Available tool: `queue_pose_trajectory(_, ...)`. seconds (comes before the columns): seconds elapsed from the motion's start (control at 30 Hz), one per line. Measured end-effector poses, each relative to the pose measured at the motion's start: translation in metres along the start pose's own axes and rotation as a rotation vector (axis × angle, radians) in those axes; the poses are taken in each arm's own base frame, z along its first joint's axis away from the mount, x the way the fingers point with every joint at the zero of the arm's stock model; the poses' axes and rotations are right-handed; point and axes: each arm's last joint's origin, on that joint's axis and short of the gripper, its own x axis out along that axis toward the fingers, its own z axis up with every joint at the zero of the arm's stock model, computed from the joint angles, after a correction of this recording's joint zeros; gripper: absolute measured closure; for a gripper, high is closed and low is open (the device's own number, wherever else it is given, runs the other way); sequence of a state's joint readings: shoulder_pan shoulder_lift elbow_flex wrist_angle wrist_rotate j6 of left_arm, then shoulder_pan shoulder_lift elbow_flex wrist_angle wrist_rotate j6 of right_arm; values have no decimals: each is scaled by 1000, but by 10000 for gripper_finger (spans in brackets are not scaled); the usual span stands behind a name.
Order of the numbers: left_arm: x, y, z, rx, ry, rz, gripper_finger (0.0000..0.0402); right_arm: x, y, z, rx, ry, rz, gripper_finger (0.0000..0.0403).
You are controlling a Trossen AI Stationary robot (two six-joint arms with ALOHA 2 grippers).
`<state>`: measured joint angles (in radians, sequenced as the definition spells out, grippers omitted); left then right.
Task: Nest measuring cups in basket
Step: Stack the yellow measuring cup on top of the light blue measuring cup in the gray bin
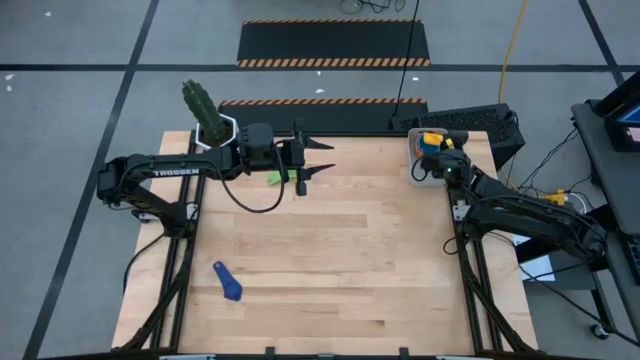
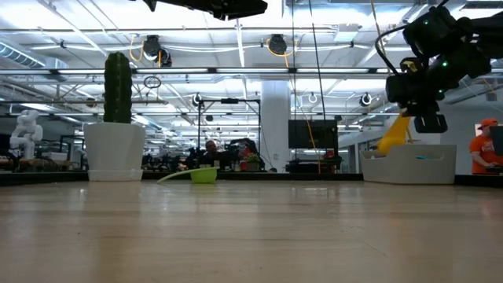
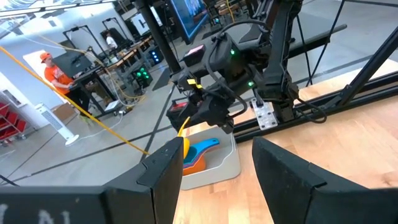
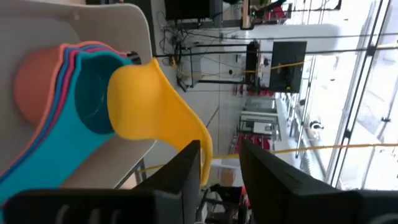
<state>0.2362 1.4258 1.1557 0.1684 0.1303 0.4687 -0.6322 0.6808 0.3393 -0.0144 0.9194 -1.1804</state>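
Two cups (image 4: 56, 93) mostly hidden, seemingly nested

The pale wooden tabletop (image 1: 330, 260) carries a grey-blue basket (image 1: 424, 170) at its far right corner, a white cactus pot (image 1: 212, 134) far left, a green measuring cup (image 1: 274, 179) nearby, and a dark blue measuring cup (image 1: 228, 281) near left.

From my remote seat I see a cactus (image 1: 199, 103) standing upright in a white pot (image 1: 216, 133) at the far left corner of the wooden table (image 1: 330, 270). Beyond the table's far edge, two black floor mats with orange-striped borders (image 1: 333, 43) lie on the grey floor. In the low view, a person in an orange shirt (image 2: 486, 149) shows at the room's right edge.
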Motion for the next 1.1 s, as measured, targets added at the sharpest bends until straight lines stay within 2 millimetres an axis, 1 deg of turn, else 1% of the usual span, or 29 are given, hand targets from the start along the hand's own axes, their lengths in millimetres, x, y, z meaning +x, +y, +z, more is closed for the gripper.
queue_pose_trajectory(0.17, 0, 0, 0, 0, 0, 0, 206, -4, 2, 3, 10, 0, -8, 289)
queue_pose_trajectory(0.3, 0, 0, 0, 0, 1, -1, 206, -10, -1, 8, 76, -31, -22, 289)
queue_pose_trajectory(0.5, 0, 0, -1, -1, 6, -3, 206, -17, 0, 9, 84, 19, -64, 289)
queue_pose_trajectory(0.67, -1, 0, 0, -2, 8, -4, 206, -23, 1, 13, 137, -14, -75, 289)
queue_pose_trajectory(0.8, -4, 0, 2, -8, 7, -4, 206, -31, -2, 18, 195, -38, -123, 289)
queue_pose_trajectory(0.9, -9, 1, 4, -18, 19, -10, 206, -41, -8, 25, 279, -96, -157, 289)
queue_pose_trajectory(0.97, -10, 2, 6, -16, 3, -2, 206, -48, -13, 29, 369, -163, -169, 289)
queue_pose_trajectory(1.03, -10, 2, 6, -19, 6, -2, 206, -57, -19, 34, 507, -249, -174, 289)
queue_pose_trajectory(1.1, -9, 3, 4, -21, 15, -2, 206, -67, -26, 40, 707, -342, -167, 289)
